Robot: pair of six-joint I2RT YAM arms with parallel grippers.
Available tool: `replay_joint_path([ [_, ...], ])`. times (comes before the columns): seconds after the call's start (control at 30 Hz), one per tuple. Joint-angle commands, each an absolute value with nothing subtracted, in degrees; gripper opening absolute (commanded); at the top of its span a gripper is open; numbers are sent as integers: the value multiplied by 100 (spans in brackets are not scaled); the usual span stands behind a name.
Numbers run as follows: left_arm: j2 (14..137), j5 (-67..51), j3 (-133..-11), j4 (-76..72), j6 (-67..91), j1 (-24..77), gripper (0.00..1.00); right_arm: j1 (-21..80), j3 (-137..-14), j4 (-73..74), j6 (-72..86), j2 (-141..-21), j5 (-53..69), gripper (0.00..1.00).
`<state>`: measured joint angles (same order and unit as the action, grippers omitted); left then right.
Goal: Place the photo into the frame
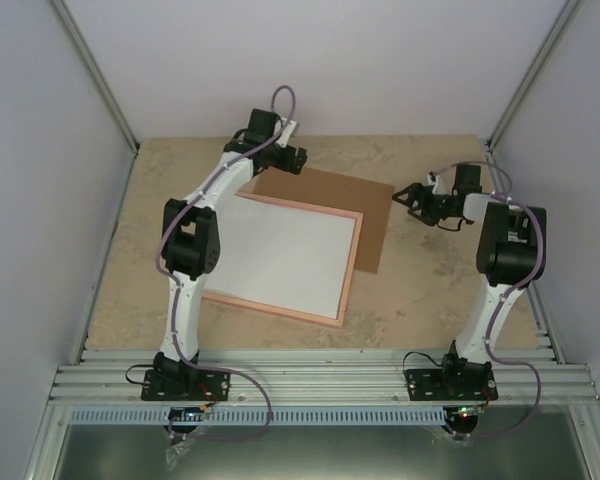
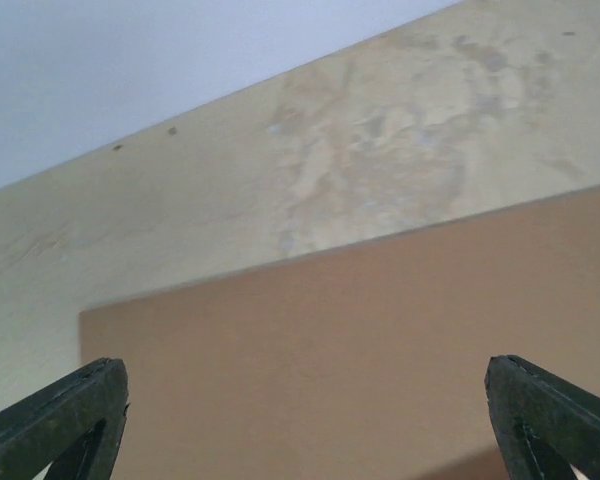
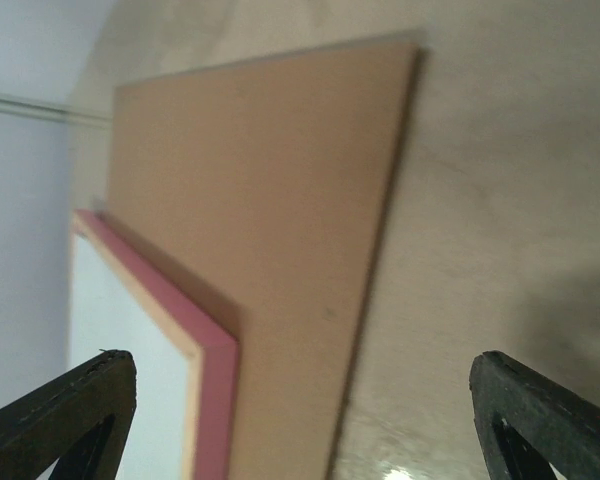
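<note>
**Both arms at the seating step.** My left gripper (image 1: 291, 158) hovers over the far edge of the brown board (image 1: 368, 215), jaws wide apart. My right gripper (image 1: 407, 196) hangs beside the board's right edge, jaws likewise apart and empty. The photo (image 1: 280, 255) lies white back up inside the frame (image 1: 351, 268), which overlaps the board. I judge the brown board needs picking up and laying in, lightly, without shifting the frame.
</note>
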<state>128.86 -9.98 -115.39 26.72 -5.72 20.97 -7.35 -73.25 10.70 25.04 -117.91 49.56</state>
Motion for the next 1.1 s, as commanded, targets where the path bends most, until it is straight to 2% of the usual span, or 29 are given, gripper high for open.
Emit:
replay_joint_path([
  [0.0, 13455, -1129, -12018, 2925, -67, 1696, 99, -515, -7297, 1686, 2116, -11848, 4021, 92],
  [0.23, 14041, -1314, -12270, 2905, 530, 1171, 99, -132, -7812, 2047, 2127, -12131, 3036, 97],
  [0.6, 14600, -1650, -12385, 3165, 800, 1055, 99, 515, -8362, 2996, 2432, -12495, 1294, 98],
  [0.77, 14739, -1922, -12350, 3205, 894, 1055, 99, 589, -8350, 2921, 2558, -12828, 1768, 98],
  [0.9, 14914, -2257, -12359, 3301, 943, 1063, 96, 602, -8608, 2833, 2648, -13100, 2536, 98],
  [1.07, 15070, -2613, -12405, 3454, 989, 1123, 91, 624, -8957, 3023, 2795, -13364, 2726, 98],
])
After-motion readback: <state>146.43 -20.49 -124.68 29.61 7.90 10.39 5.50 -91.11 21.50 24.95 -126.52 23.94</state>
